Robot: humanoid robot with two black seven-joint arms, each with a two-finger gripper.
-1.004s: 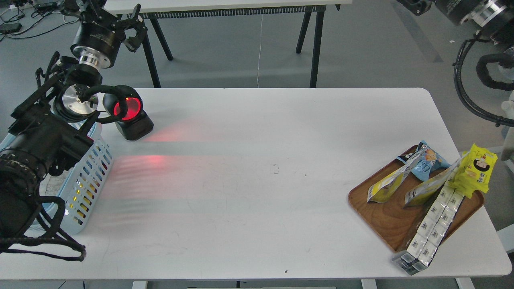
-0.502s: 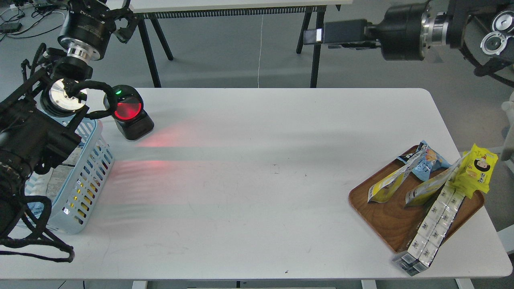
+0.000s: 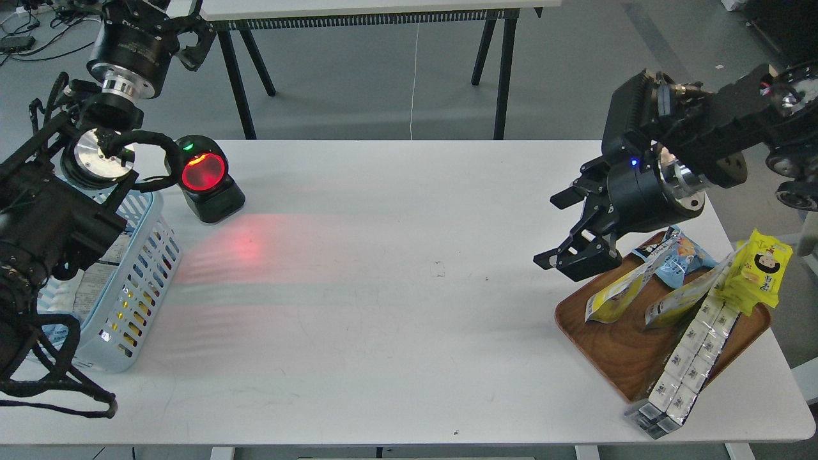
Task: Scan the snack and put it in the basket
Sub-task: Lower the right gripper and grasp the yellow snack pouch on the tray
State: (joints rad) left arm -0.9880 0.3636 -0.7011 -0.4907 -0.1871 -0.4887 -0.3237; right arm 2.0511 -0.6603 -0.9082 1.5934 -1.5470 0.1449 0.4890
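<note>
Two yellow and pale snack pouches [image 3: 615, 291] [image 3: 679, 299] lean on the brown wooden tray [image 3: 617, 348] at the right. My right gripper [image 3: 559, 230] is open and empty. It hovers well above the table, off the tray's far left side. The light blue basket [image 3: 131, 287] stands at the table's left edge, partly hidden by my left arm. A pale text panel [image 3: 96, 281] of a pack shows inside it. My left gripper [image 3: 185, 29] is raised beyond the table's far left corner, open and empty.
A black scanner [image 3: 206, 181] with a red glowing window stands by the basket and throws red light on the table. On the tray lie a blue chip bag [image 3: 680, 255], a bright yellow cartoon-face pack [image 3: 757, 268] and a long strip of white packs [image 3: 687, 361].
My right arm has swung down from the upper right to well above the table, off the tray's far left side, gripper open. My left arm has drawn back slightly to the left, uncovering more of the basket.
</note>
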